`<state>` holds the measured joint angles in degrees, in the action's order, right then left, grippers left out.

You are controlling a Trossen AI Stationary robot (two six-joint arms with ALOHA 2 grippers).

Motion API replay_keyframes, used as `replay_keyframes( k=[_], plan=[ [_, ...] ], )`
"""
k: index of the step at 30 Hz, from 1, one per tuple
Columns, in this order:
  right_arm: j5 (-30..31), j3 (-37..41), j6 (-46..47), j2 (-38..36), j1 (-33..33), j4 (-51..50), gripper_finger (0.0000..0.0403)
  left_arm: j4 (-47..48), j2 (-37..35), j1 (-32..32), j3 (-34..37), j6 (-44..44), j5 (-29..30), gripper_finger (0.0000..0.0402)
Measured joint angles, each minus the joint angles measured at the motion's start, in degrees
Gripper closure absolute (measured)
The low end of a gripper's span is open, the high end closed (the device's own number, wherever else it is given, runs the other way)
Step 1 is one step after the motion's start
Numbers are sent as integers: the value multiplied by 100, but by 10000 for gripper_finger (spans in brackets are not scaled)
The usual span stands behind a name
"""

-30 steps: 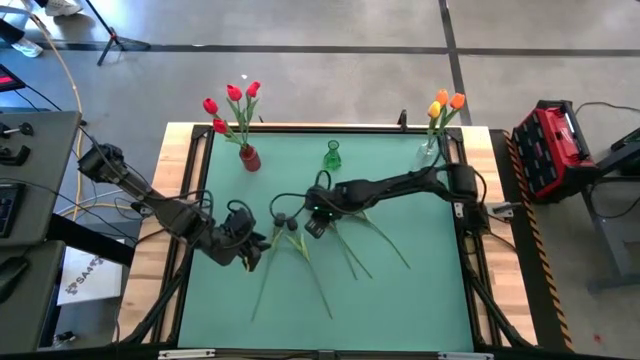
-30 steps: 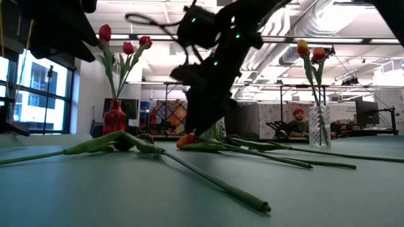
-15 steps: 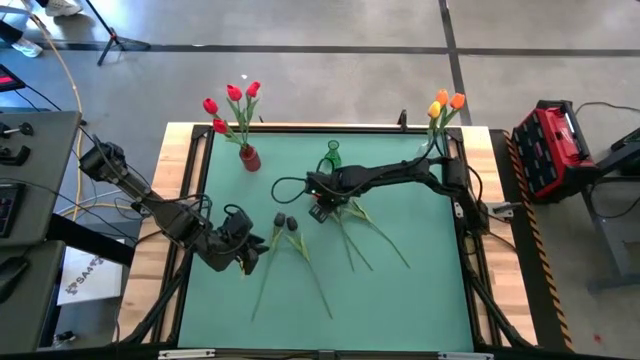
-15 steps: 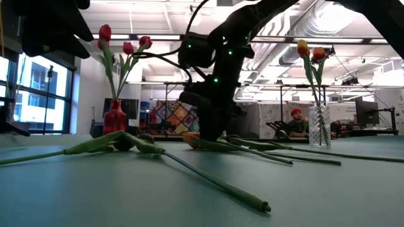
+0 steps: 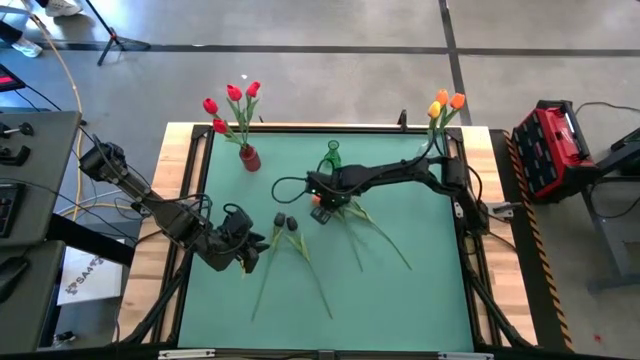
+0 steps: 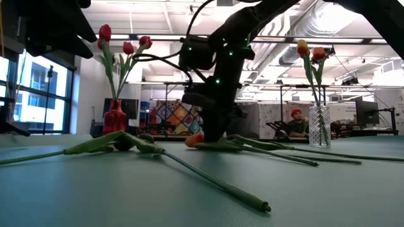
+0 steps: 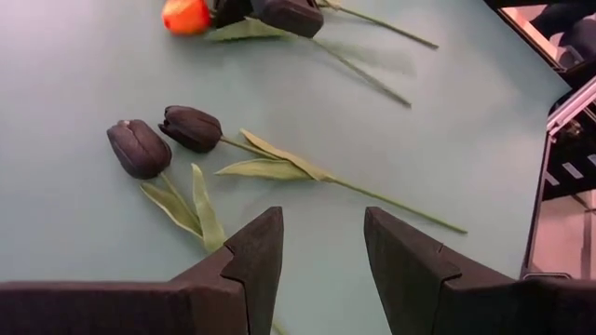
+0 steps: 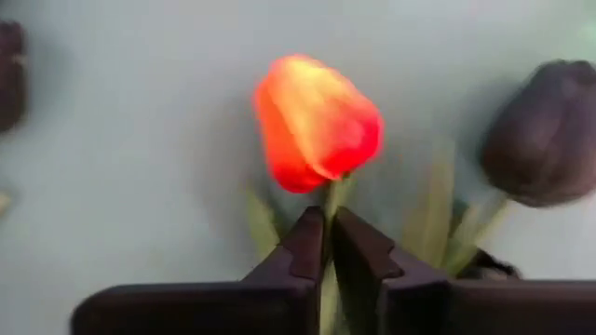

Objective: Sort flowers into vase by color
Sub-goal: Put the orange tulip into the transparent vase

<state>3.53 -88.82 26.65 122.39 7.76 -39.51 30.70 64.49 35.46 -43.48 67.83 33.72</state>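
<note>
right claw (image 8: 326,244) pinches one orange flower's (image 8: 315,122) stem; two black flowers (image 7: 166,138) lie near left claw (image 7: 321,251), parted.

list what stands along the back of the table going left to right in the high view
red vase with red flowers → green vase, empty → clear vase with orange flowers

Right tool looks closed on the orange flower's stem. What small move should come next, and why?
Probably a short, straight lift. The right tool is shut on the stem just below the orange flower, which still lies on the green mat beside a black flower. Raising it first should free the stem from the neighbouring ones before it goes toward the clear vase holding orange flowers.
</note>
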Motion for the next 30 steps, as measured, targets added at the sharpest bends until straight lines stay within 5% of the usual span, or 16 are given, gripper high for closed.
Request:
replay_keyframes(
  k=[7, 13, 30],
  plan=[
    [-677, 9, 177, -93, 81, 383, 400, -2, 0, 0, 0, 2, 4, 262],
    [-649, 9, 469, -716, -119, 1122, 401, -6, 0, 26, 0, 47, 5, 262],
    [1640, 7, -470, -2697, -476, 2831, 402, 52, 0, 138, 0, 114, 67, 262]
  ],
)
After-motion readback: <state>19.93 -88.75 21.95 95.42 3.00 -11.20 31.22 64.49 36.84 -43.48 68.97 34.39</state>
